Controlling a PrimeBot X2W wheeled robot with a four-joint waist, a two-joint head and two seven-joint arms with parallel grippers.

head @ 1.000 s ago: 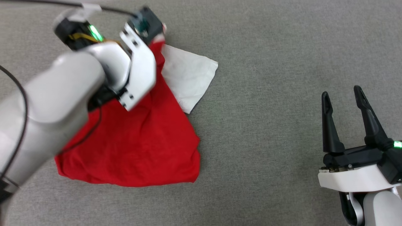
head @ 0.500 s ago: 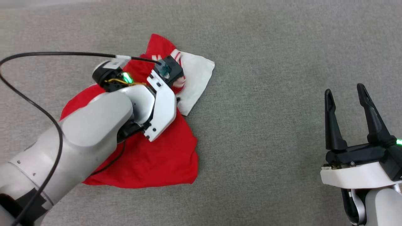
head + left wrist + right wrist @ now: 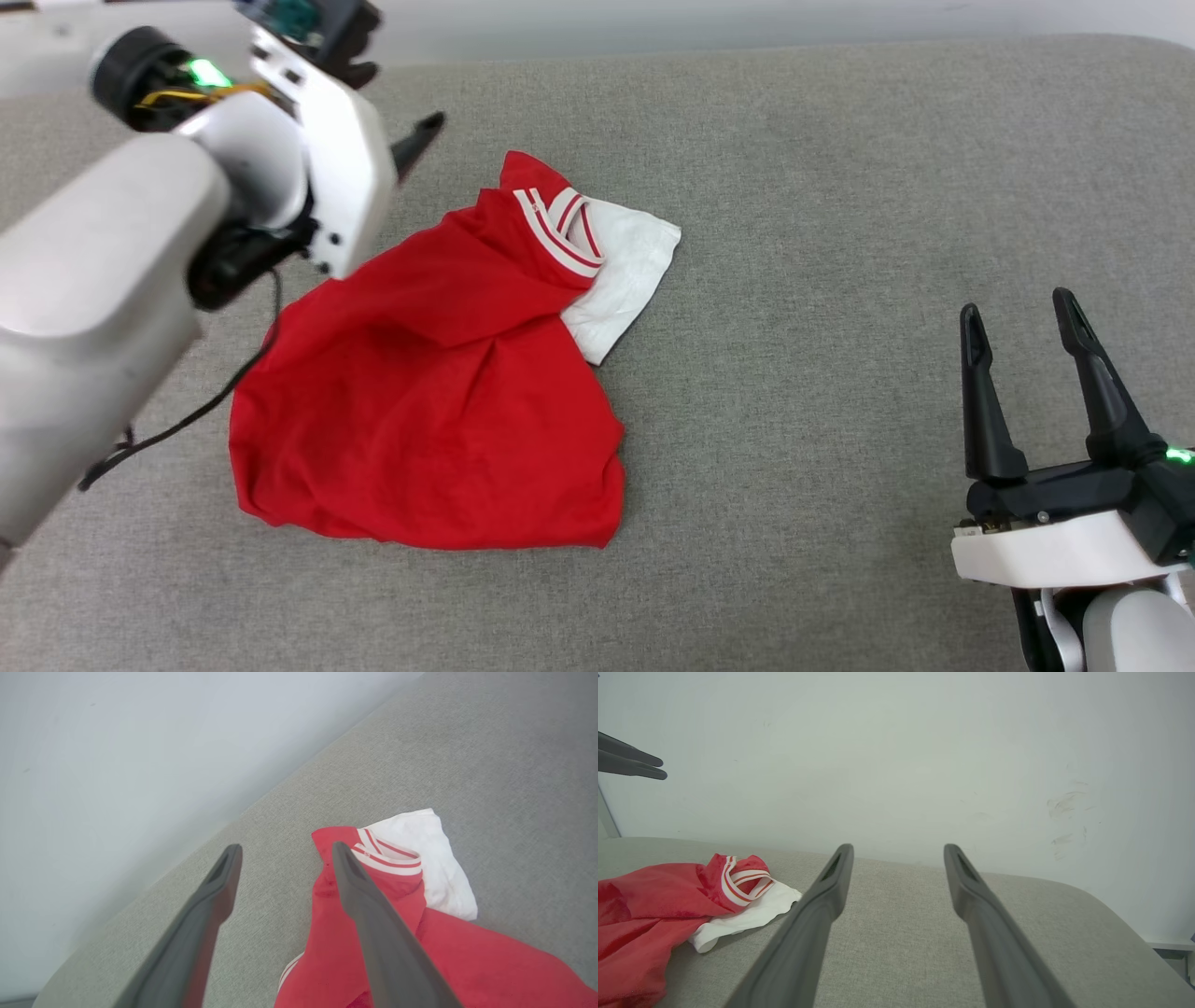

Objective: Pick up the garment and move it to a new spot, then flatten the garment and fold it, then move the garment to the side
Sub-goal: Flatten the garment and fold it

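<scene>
The garment (image 3: 439, 401) lies crumpled on the grey padded surface (image 3: 840, 233), its red body bunched. A white sleeve (image 3: 625, 271) and striped trim (image 3: 560, 233) show at its far right. My left gripper (image 3: 392, 93) hangs above the garment's far left corner, open and holding nothing. In the left wrist view the left gripper (image 3: 282, 847) has its fingers spread over the garment (image 3: 467, 961), one finger crossing the striped trim (image 3: 392, 858). My right gripper (image 3: 1022, 313) stands open at the lower right, well clear of the cloth. The right wrist view has the right gripper (image 3: 896, 847) open, with the garment (image 3: 644, 905) to its left.
A pale wall (image 3: 896, 756) rises behind the surface's far edge. The surface's rounded right corner (image 3: 1101, 910) drops off at the right. Bare grey surface stretches between the garment and my right gripper. A black cable (image 3: 177, 425) hangs from my left arm beside the garment.
My left gripper opened, let go of the garment and rose up and away toward the far left. The garment dropped into a loose heap. The right gripper stayed put.
</scene>
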